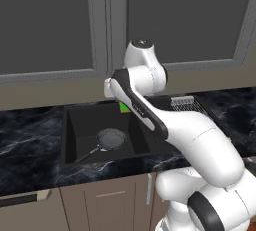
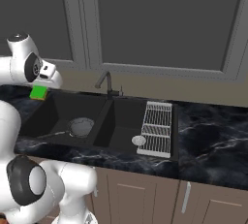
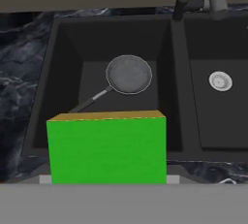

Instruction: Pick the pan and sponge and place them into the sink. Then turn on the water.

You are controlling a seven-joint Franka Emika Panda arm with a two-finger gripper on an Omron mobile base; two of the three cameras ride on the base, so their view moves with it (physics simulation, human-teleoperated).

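- The hand view looks down on the sponge [image 3: 106,148], a bright green block with a thin yellow top edge, across the lower middle of the frame, just above the bottom band; the fingers show only as grey pieces at its lower left and right edges, so whether the hand is clamped on it cannot be told for sure, though the sponge sits right at the hand.
- In the right base view the sponge [image 2: 38,92] shows as a small green patch at the upper left, under the white hand [image 2: 48,80], above the back left corner of the sink [image 2: 114,121].
- In the left base view only a sliver of the sponge [image 1: 124,107] peeks out beside the arm, at the middle of the frame over the sink's [image 1: 70,125] back edge.
- The pan [image 1: 111,139] lies in the left bowl, its dark handle running toward the lower left; the hand view shows the pan [image 3: 129,74] just above the sponge.
- The right base view shows the second bowl with a round silver drain [image 2: 139,140], which the arm covers in the left base view.
- The dark curved faucet [image 2: 105,80] stands behind the divider.
- A wire dish rack [image 2: 157,128] lies over the right side of the sink.
- The table [image 2: 213,145] is black marble with pale veins; grey cabinet doors [image 2: 160,19] fill the wall above, and beige cabinet fronts [image 2: 145,194] run below.
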